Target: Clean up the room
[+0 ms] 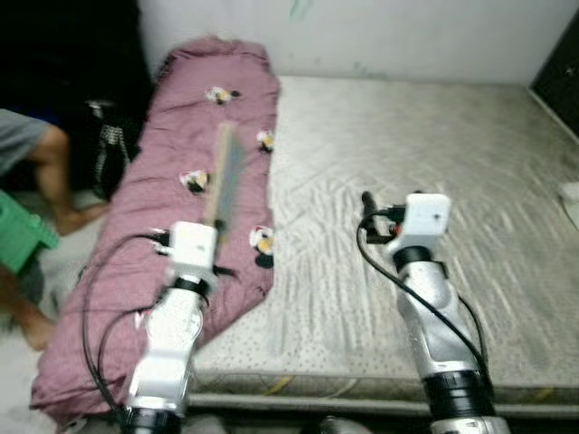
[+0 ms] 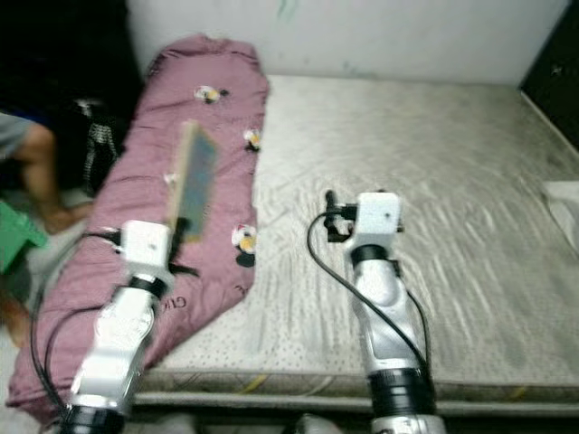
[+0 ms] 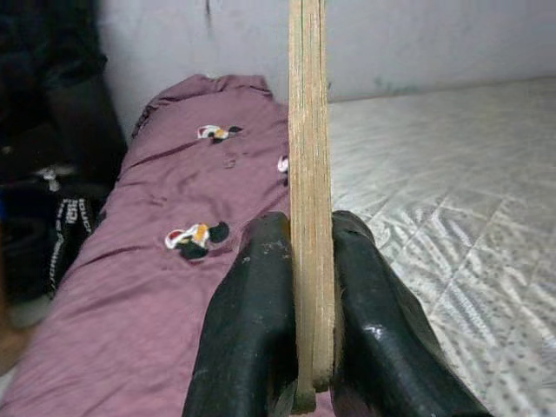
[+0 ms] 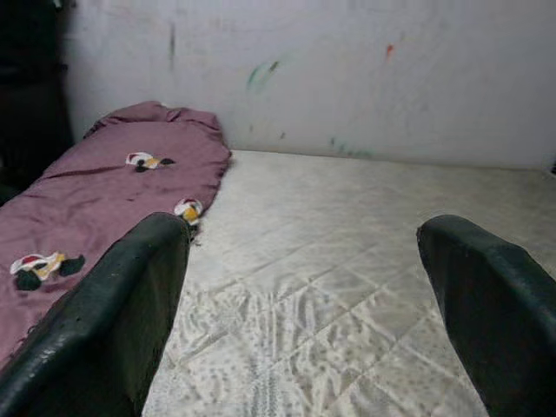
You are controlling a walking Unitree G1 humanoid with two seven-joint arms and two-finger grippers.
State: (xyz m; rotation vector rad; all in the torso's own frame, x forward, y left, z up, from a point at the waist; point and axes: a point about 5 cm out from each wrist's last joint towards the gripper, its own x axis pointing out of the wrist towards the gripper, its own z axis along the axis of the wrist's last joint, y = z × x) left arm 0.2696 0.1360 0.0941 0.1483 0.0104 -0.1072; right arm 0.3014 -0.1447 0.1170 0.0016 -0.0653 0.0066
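Observation:
My left gripper [image 3: 308, 233] is shut on a thin flat board [image 3: 311, 156] with a wooden edge and a blue-green face. It holds the board [image 1: 223, 176] upright over a purple blanket [image 1: 154, 244] with small penguin prints. The blanket lies along the left side of a bare grey mattress [image 1: 434, 163]. Over the middle of the mattress my right gripper [image 4: 304, 261] stands open with nothing between its fingers [image 4: 130, 295].
A person's bare leg [image 1: 50, 172] and a green stool [image 1: 18, 237] are on the floor to the left. A black bag [image 1: 109, 145] is beside the blanket. A white thing [image 1: 570, 194] lies at the mattress's right edge. A white wall is behind.

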